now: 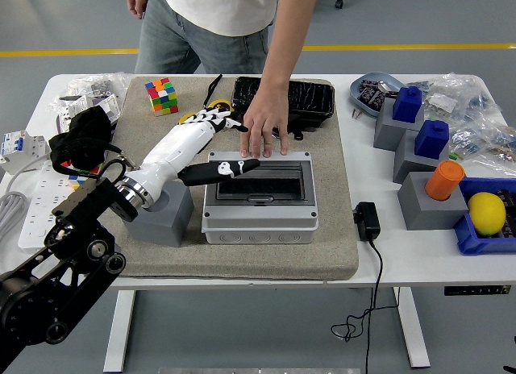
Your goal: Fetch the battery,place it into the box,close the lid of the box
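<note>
On the mat, the box (260, 198) sits lidded; your left hand (201, 136), fingers spread, holds nothing, so withdraw it.

A person's hand (266, 129) blocks the far edge of the box (260, 198); its right and near sides stand open.
</note>
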Available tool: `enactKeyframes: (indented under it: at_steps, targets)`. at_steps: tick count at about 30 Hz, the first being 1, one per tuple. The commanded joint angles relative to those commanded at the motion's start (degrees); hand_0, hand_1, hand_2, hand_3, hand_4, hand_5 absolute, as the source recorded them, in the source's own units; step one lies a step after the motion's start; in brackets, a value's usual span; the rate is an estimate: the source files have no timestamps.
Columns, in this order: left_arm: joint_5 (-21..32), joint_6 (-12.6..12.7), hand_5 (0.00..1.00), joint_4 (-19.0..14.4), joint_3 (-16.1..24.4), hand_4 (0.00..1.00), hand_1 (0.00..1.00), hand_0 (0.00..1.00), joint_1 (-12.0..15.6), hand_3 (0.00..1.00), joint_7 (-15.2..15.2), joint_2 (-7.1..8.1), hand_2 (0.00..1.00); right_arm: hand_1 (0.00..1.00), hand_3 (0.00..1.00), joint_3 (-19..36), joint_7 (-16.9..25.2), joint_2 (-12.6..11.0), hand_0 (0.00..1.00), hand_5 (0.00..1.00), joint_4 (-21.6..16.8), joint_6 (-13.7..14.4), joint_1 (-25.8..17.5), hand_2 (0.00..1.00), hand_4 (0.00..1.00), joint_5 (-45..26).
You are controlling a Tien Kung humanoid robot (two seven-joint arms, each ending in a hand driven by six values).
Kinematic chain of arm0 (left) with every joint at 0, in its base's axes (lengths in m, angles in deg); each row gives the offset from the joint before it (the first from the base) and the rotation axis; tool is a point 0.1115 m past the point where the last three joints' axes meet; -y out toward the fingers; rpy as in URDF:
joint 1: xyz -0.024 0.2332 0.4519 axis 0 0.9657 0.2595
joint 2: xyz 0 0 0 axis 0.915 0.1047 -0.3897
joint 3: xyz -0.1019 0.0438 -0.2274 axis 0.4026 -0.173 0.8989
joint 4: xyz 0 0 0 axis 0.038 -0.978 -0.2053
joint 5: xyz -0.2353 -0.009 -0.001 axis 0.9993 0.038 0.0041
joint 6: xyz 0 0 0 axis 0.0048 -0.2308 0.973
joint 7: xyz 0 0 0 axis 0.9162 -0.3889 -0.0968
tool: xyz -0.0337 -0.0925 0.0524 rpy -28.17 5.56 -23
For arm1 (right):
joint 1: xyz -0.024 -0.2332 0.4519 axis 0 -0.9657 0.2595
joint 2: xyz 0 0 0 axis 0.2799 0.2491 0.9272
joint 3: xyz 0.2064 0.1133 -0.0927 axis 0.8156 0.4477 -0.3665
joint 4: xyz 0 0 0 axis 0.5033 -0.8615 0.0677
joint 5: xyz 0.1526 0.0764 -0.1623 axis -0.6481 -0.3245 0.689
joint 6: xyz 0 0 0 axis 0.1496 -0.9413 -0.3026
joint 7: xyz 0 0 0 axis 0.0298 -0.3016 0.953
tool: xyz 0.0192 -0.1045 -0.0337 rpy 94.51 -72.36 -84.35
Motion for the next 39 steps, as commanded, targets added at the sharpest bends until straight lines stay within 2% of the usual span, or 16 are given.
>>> enactKeyframes:
  at_steps: [2, 3, 6, 8, 9, 14, 15, 18, 20, 21, 26, 27, 32, 35, 37, 39]
  targets:
    - [4.84, -2.79, 0.868, 0.92, 4.09, 0.998, 0.897, 0.932, 1.00, 0.758, 0.59, -1.10, 0.839, 0.573, 0.633, -0.48, 0.02, 0.13, 0.671, 0.998, 0.19, 0.10, -0.04, 0.574, 0.998, -0.16]
    - [7.08, -3.77, 0.798, 1.35, 6.02, 0.998, 0.881, 0.885, 1.32, 0.791, 0.66, -1.41, 0.843, 0.572, 0.634, -0.59, 0.03, 0.18, 0.671, 0.998, 0.22, 0.13, -0.09, 0.574, 0.998, -0.21]
    - [14.52, -7.13, 0.798, 3.45, 11.81, 0.998, 0.881, 0.885, 2.27, 0.791, 1.50, -2.24, 0.843, 0.572, 0.634, -1.28, 0.03, 0.27, 0.671, 0.998, 0.26, 0.27, -0.21, 0.574, 0.998, -0.38]
    - [19.37, -8.05, 0.798, 4.16, 14.59, 0.998, 0.881, 0.885, 2.82, 0.791, 1.74, -2.58, 0.843, 0.572, 0.634, -1.52, 0.03, 0.30, 0.671, 0.998, 0.27, 0.29, -0.19, 0.574, 0.998, -0.40]
    - [21.60, -8.30, 0.794, 4.47, 16.24, 0.998, 0.956, 0.933, 3.10, 0.883, 1.80, -2.73, 0.907, 0.573, 0.634, -1.63, 0.03, 0.31, 0.671, 0.998, 0.26, 0.29, -0.16, 0.574, 0.998, -0.37]
    - [33.89, -6.92, 0.794, 4.82, 23.22, 0.998, 0.956, 0.933, 4.82, 0.883, 1.42, -3.06, 0.907, 0.573, 0.634, -1.98, 0.01, 0.41, 0.671, 0.998, 0.23, 0.41, -0.12, 0.574, 0.998, -0.10]
    - [36.12, -5.92, 0.844, 4.31, 24.48, 0.998, 0.998, 0.990, 5.22, 0.953, 1.73, -3.18, 0.980, 0.573, 0.633, -2.07, 0.02, 0.44, 0.673, 0.998, 0.26, 0.44, -0.17, 0.574, 0.998, -0.08]
    - [43.57, -2.31, 0.844, 2.13, 27.98, 0.998, 0.998, 0.990, 6.38, 0.953, 3.12, -3.09, 0.980, 0.573, 0.633, -2.11, 0.04, 0.62, 0.673, 0.998, 0.34, 0.57, -0.32, 0.574, 0.998, 0.00]
    - [41.01, 0.59, 0.844, 0.50, 29.16, 0.998, 0.998, 0.990, 7.30, 0.953, 3.18, -3.03, 0.980, 0.573, 0.633, -2.39, 0.05, 0.72, 0.673, 0.998, 0.46, 0.69, -0.40, 0.574, 0.998, 0.11]
    - [38.77, 1.60, 0.910, 0.00, 29.67, 0.998, 0.998, 0.998, 7.74, 0.984, 2.96, -3.11, 0.998, 0.574, 0.634, -2.48, 0.05, 0.79, 0.671, 0.998, 0.51, 0.72, -0.40, 0.575, 0.998, 0.13]
    - [26.48, 4.31, 0.910, -1.19, 33.73, 0.998, 0.998, 0.998, 10.10, 0.984, 0.74, -4.45, 0.998, 0.574, 0.634, -3.34, 0.00, 0.97, 0.671, 0.998, 0.49, 0.83, -0.21, 0.575, 0.998, 0.25]
    - [24.25, 5.11, 0.975, -1.14, 34.17, 0.998, 0.998, 0.998, 10.57, 0.983, 0.14, -4.65, 0.998, 0.575, 0.634, -3.50, 0.02, 0.97, 0.671, 0.998, 0.49, 0.86, -0.20, 0.575, 0.998, 0.37]
    - [12.72, 9.72, 0.975, 0.43, 34.60, 0.998, 0.998, 0.998, 12.52, 0.983, -5.38, -5.52, 0.998, 0.575, 0.634, -3.83, 0.24, 1.42, 0.671, 0.998, 1.47, 1.10, -0.28, 0.575, 0.998, 0.96]
    - [17.27, 14.52, 0.998, 1.81, 35.44, 0.998, 0.998, 0.998, 13.45, 0.998, -11.66, -6.82, 0.998, 0.574, 0.634, -4.43, 0.08, 1.87, 0.672, 0.998, 1.67, 1.13, -0.53, 0.575, 0.998, 1.20]
    - [21.38, 15.13, 0.998, 2.30, 35.59, 0.998, 0.998, 0.998, 13.81, 0.998, -13.65, -7.22, 0.998, 0.574, 0.634, -4.80, 0.01, 2.03, 0.672, 0.998, 1.61, 1.13, -0.74, 0.575, 0.998, 1.30]
    - [26.10, 13.52, 0.998, 2.99, 35.52, 0.998, 0.998, 0.998, 14.09, 0.998, -13.26, -7.41, 0.998, 0.575, 0.635, -5.14, 0.02, 2.14, 0.672, 0.998, 1.80, 1.21, -0.89, 0.576, 0.998, 1.49]
